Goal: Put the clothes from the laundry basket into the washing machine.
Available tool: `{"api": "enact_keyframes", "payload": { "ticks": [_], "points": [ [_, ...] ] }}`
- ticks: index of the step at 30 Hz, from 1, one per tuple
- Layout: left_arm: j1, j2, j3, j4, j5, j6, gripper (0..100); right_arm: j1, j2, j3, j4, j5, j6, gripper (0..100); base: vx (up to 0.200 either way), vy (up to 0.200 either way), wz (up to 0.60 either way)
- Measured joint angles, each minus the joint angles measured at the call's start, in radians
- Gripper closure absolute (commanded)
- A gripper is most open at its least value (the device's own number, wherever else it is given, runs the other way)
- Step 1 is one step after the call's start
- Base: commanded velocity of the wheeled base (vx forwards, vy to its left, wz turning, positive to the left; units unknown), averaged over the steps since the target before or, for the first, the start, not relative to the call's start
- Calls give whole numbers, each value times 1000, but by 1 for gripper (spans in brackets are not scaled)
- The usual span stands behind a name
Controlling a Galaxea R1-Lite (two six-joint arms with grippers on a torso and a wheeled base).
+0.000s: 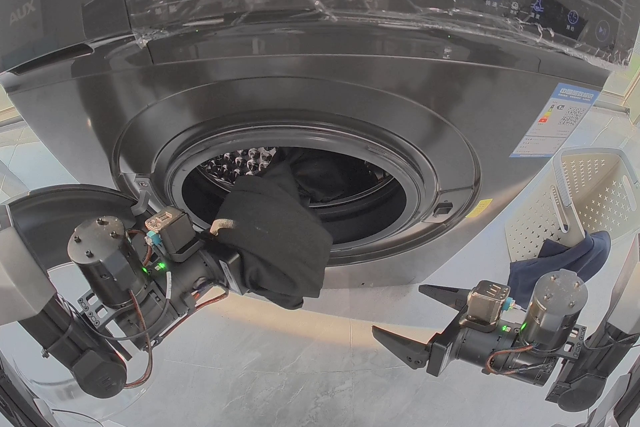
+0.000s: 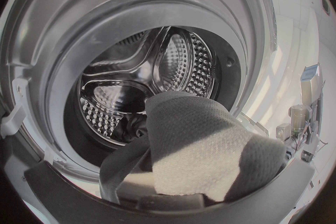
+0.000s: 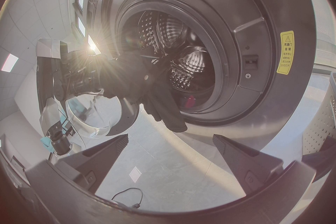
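The black garment [image 1: 277, 235] hung at the mouth of the washing machine [image 1: 333, 81], its upper part lying over the lower lip of the opening and reaching into the drum [image 2: 168, 60], while a loose fold sagged below the rim outside. It was carried on the left end effector [image 1: 233, 265], which the cloth buried and which was nearly closed on it. From the left wrist view the fabric [image 2: 196, 144] showed a coarse knit (thick, something like a sweater), so I judged it soft, limp and fairly light, with enough friction not to slip from a firm pinch. It would offer no stiffness at all: whatever was not gripped would droop and trail. The best hold seemed to be a bunched handful near the middle, so that less cloth dangles to catch on the door seal. Deeper in the drum another dark piece [image 2: 131, 126] already lay on the perforated steel. The round door [image 1: 60, 215] stood open to the robot's left. The right end effector [image 1: 400, 311] waited low in front of the machine, spread wide and holding nothing. Beyond it, to the robot's right, stood the white laundry basket [image 1: 587, 181] with a dark blue garment [image 1: 567, 258] draped over its near edge.
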Motion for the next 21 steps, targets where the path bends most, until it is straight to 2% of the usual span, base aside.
{"api": "enact_keyframes", "payload": {
  "ticks": [5, 8, 15, 21],
  "points": [
    [-37, 36, -81, 2, 74, 2, 100, 4, 8, -3, 0, 0, 3, 0, 0, 0, 0],
    [-49, 79, -153, 1, 90, 11, 100, 5, 10, -3, 0, 0, 4, 0, 0, 0, 0],
    [-58, 175, -245, 3, 37, 21, 100, 4, 13, -5, 0, -1, 4, 0, 0, 0, 0],
    [-47, 270, -371, 5, 26, 20, 100, 3, 16, -9, 0, 0, 4, 0, 0, 0, 0]
  ]
}}
